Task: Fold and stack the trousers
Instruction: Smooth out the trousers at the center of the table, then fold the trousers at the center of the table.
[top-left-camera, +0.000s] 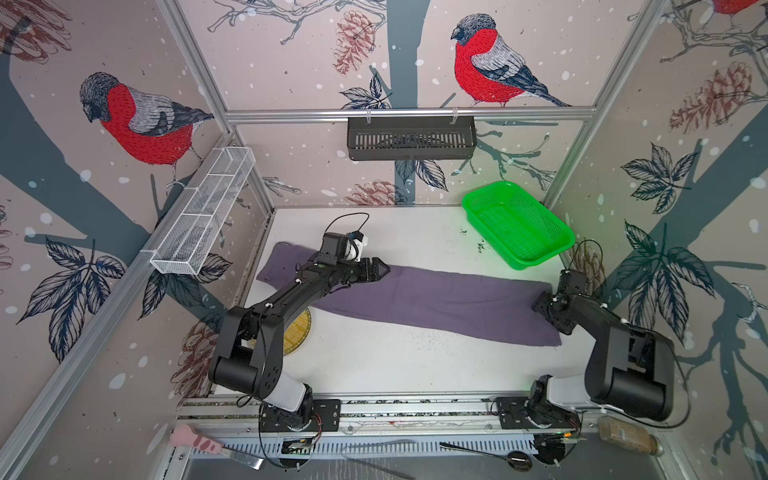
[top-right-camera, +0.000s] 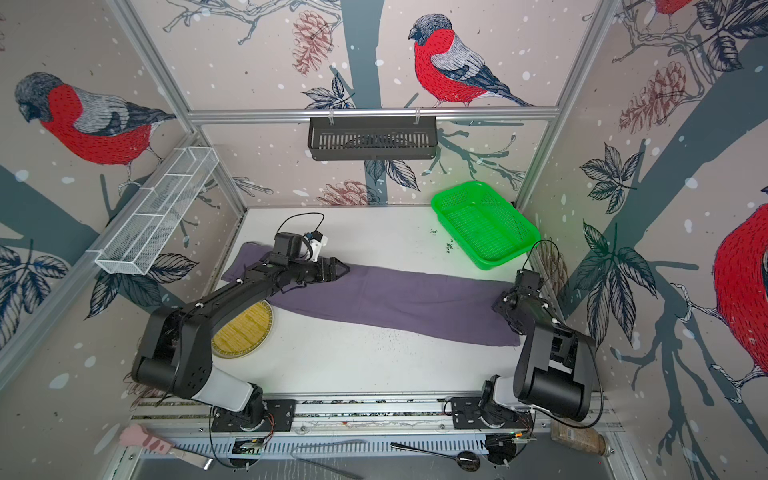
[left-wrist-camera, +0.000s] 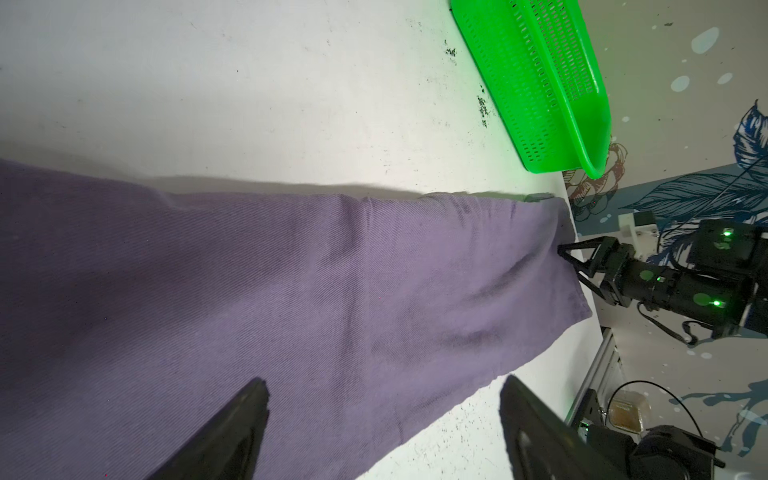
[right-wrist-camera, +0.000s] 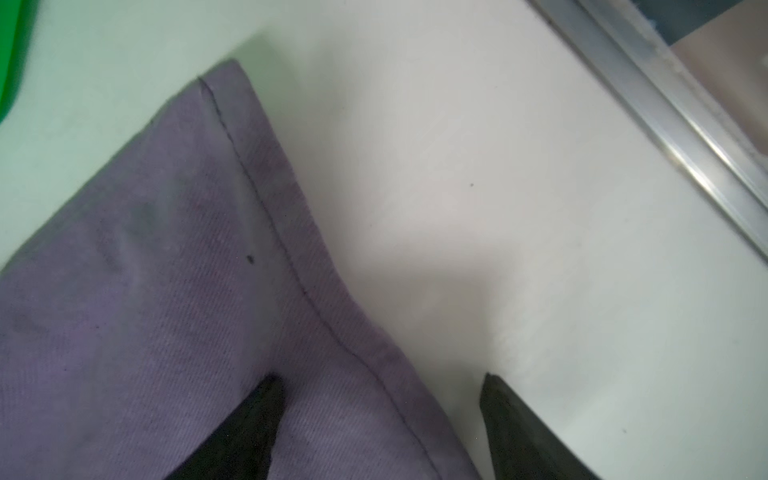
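Showing trousers (top-left-camera: 436, 303) seemingly halved lengthwise; left gripper (left-wrist-camera: 384, 380) and right gripper (right-wrist-camera: 380, 380) gape empty; next, pinch three-o'clock hem (right-wrist-camera: 291, 249), carry toward nine

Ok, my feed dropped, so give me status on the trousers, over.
Left gripper open over trousers. Right gripper open at their hem. Trousers flat, full length, halved lengthwise, not yet folded across. Basket stands apart.
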